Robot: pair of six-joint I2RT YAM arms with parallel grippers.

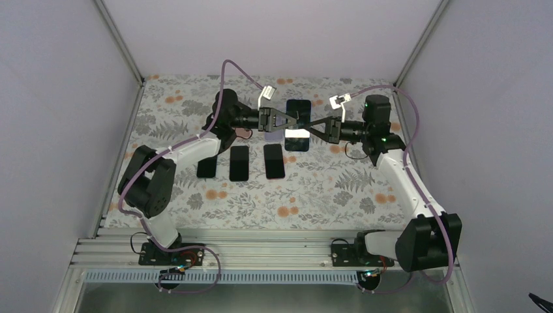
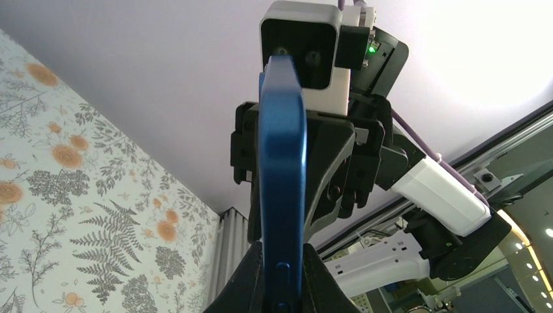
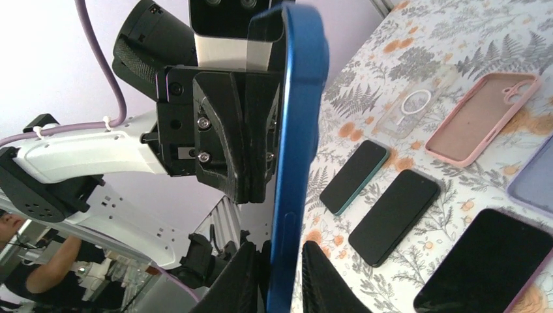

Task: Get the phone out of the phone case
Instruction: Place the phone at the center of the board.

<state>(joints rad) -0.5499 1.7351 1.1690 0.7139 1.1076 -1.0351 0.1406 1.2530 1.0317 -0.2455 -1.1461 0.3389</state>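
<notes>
A phone in a blue case [image 1: 297, 138] is held flat above the table between both grippers, its screen catching glare. My left gripper [image 1: 287, 124] comes from the left and is shut on the case's edge; in the left wrist view its fingers [image 2: 251, 280] clamp the blue case [image 2: 282, 169] near the side buttons. My right gripper [image 1: 314, 129] comes from the right and is shut on the opposite edge; in the right wrist view it [image 3: 277, 267] pinches the blue case [image 3: 297, 130]. The phone's screen is mostly hidden in both wrist views.
Three dark phones [image 1: 207, 167], [image 1: 239, 163], [image 1: 274, 161] lie in a row on the floral cloth. The right wrist view shows a pink case [image 3: 482, 117], a clear case [image 3: 417, 101] and a lavender case [image 3: 535, 182].
</notes>
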